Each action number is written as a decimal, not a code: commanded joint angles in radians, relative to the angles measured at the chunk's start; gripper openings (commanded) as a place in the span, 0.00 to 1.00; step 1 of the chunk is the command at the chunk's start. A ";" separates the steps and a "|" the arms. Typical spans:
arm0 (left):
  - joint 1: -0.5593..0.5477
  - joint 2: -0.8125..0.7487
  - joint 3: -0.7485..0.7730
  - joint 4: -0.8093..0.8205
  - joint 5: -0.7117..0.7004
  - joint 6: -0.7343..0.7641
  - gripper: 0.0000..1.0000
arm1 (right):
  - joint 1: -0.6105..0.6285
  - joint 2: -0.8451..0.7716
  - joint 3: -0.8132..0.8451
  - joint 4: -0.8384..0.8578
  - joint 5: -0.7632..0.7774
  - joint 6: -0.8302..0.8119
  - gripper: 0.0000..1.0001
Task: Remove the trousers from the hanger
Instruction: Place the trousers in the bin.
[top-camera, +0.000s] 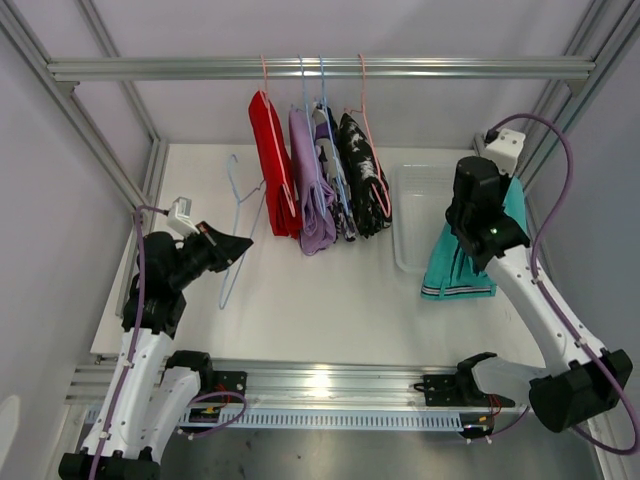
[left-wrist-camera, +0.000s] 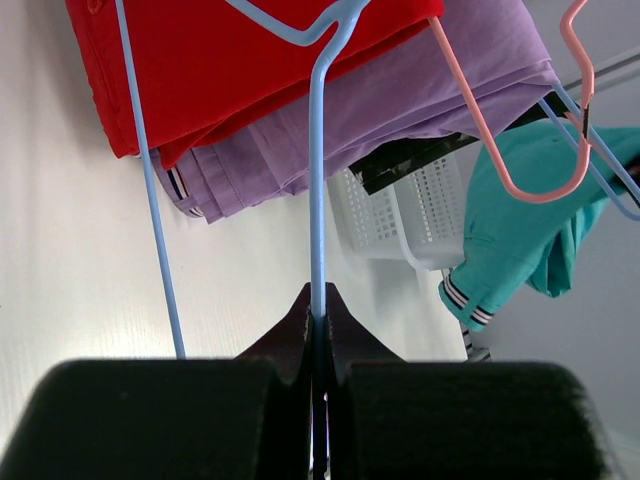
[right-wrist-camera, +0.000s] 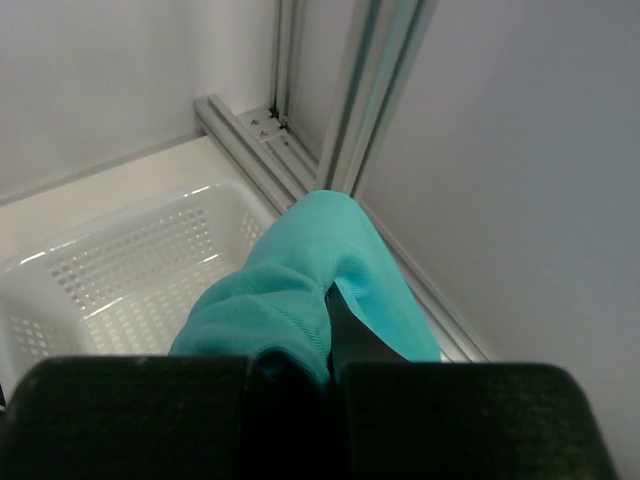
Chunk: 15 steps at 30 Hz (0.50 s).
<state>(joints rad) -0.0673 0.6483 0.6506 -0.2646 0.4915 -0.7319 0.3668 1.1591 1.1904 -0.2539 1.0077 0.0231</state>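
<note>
Four trousers (top-camera: 315, 200) on hangers (top-camera: 362, 90) along the rail (top-camera: 150, 68), teal pair (top-camera: 465, 270) beside the white basket (top-camera: 402, 220).

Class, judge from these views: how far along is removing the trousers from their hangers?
Done: the teal trousers are off any hanger. In hand: the right gripper holds them, the left gripper pinches a bare blue hanger. Left: red trousers, lilac trousers, printed trousers and black-blotched trousers hang from the rail.

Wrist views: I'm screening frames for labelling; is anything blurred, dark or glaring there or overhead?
Left wrist: left fingers dark and blurred, blue hanger sharp. Right wrist: right fingers black, featureless; teal trousers slightly soft. Top external: glare spot on the front rail.
</note>
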 joint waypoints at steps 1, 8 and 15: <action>-0.009 -0.003 0.004 0.033 0.044 0.019 0.00 | -0.019 0.053 0.064 0.122 -0.032 0.063 0.00; -0.009 -0.012 0.009 0.027 0.044 0.028 0.00 | -0.065 0.197 0.080 0.171 -0.106 0.100 0.00; -0.009 -0.002 0.006 0.033 0.056 0.025 0.00 | -0.077 0.378 0.205 0.174 -0.147 0.103 0.00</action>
<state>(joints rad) -0.0681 0.6479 0.6506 -0.2646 0.5121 -0.7307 0.2970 1.4956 1.2888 -0.1902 0.8814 0.0864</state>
